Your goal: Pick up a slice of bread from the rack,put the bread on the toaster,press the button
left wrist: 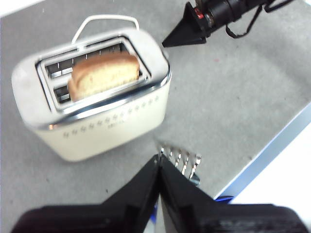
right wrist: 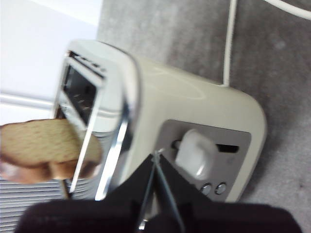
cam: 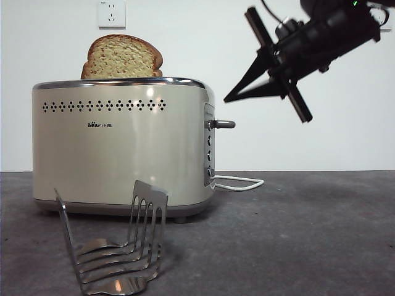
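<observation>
With the slice of bread (cam: 121, 57) already standing in the toaster (cam: 123, 154), you had your right gripper (cam: 229, 98), jaws closed and empty, above the button (cam: 223, 124), a stiff, smooth knob best pressed squarely on top, lest the tips slide off.

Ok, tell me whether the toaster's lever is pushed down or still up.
Up. The button sits at the top of the toaster's control panel, and the slice of bread stands well above the rim.
</observation>
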Robot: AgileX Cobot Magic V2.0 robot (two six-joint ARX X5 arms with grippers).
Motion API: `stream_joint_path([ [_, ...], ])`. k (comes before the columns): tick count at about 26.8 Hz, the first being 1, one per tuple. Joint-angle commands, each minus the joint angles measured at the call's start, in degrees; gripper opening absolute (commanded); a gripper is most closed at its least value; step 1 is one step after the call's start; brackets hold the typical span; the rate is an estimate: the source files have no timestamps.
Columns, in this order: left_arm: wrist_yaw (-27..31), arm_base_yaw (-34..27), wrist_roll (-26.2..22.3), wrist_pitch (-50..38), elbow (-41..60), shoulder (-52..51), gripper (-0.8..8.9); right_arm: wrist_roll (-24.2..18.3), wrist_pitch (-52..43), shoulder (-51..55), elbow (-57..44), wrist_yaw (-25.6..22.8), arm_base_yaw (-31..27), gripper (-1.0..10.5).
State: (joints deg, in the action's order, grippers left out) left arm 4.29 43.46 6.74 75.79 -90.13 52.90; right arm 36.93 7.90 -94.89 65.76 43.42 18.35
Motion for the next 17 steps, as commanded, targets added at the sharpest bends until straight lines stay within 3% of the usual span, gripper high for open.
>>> stream_joint_path([
  [1,0.2,0.0,1.6,-0.2,2.1,-1.8,-0.05,0.3,-0.2,-2.1,0.3,-0.2,0.1,-0.1],
  [17,5.2,0.0,3.3,-0.2,4.1,-4.9,-0.05,-1.0,4.6,-11.0,0.3,-3.2,0.5,-0.1],
])
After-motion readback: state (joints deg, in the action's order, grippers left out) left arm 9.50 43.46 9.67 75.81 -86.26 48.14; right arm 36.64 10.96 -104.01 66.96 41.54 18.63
